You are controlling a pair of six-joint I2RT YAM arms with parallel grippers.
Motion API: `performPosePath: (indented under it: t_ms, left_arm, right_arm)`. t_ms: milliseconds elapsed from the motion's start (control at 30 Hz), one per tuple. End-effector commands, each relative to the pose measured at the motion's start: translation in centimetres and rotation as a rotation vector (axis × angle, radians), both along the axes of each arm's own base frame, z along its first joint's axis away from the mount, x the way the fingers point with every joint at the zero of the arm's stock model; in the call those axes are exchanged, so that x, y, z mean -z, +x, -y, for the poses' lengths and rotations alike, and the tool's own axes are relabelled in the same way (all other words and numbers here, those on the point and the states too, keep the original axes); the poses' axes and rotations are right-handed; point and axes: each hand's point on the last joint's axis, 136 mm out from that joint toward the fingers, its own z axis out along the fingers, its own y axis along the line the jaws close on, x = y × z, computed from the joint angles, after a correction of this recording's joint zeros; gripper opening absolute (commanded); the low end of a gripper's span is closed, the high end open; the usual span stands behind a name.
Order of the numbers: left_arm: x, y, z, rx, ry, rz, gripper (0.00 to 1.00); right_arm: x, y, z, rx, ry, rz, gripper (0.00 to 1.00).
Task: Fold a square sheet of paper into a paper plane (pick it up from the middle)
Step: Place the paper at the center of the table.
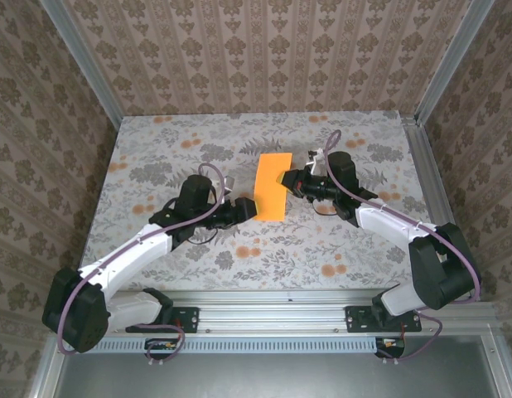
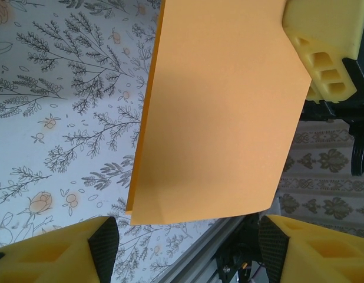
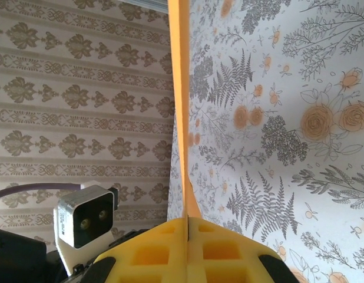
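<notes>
Top view: the paper [image 1: 271, 191] is held over the counter [image 1: 156, 157], its long axis running away from the bases. The right end effector [image 1: 291, 180] is clamped on its right edge, and the left end effector [image 1: 246, 207] is just beside its near-left corner.

Left wrist: fingers [image 2: 105, 244] apart, paper straight ahead.

Right wrist: fingers [image 3: 152, 259] together on the edge-on paper.

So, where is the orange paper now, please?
Top view: the orange paper is central over the table, between the left gripper and the right gripper, which pinches its right edge.
</notes>
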Motion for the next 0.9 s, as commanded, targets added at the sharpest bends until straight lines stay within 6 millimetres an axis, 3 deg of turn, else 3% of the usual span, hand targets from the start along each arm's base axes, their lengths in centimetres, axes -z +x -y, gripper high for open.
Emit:
performPosePath:
  t_ms: [0, 867]
  left_arm:
    - [-0.4, -0.2, 0.8, 0.015, -0.056, -0.013, 0.67]
    - [0.8, 0.0, 0.9, 0.019, -0.006, -0.013, 0.67]
  right_arm:
    - [-1.2, -0.1, -0.2, -0.004, 0.029, 0.028, 0.02]
    - [-1.3, -0.2, -0.2, -0.004, 0.046, 0.029, 0.01]
